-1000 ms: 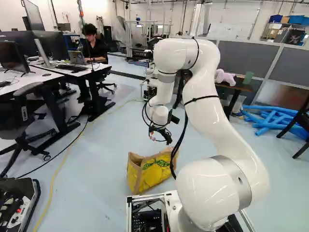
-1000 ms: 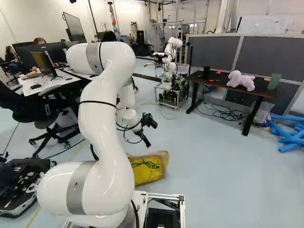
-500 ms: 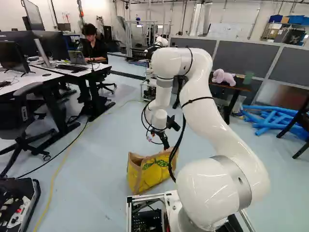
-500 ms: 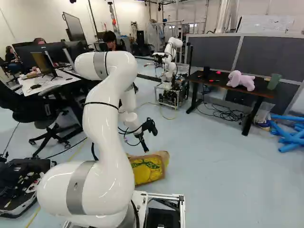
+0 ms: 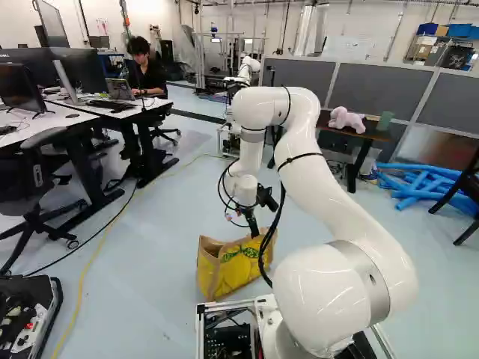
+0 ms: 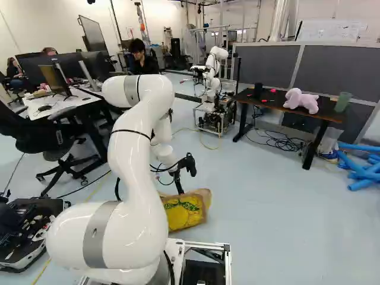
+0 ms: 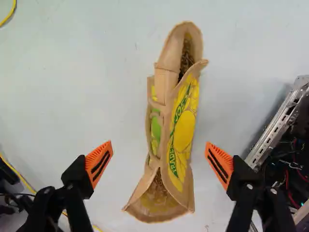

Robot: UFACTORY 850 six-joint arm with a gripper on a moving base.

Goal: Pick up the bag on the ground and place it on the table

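Claw [image 6: 180, 190] hanging over the bag [image 7: 183, 130], fingers standing wide apart, gripping nothing. Wrist view: bag lying below and between the orange pads [image 7: 99, 164], floor showing on either side of it; its handles [image 7: 154, 118] are drooping along one side. Bag is sitting on the pale floor [image 6: 267, 208], just ahead of the metal base frame [image 7: 270, 130]. White arm [image 6: 136, 154] arching up, then reaching down toward it. Farther out, right base view: dark table [image 6: 328, 114] standing by grey partitions [image 6: 338, 68], holding a pink plush toy [image 6: 303, 101] and green cup [image 6: 342, 102]. Blue tubes [image 6: 362, 172] lying near. Another robot [image 6: 215, 65] standing beyond.
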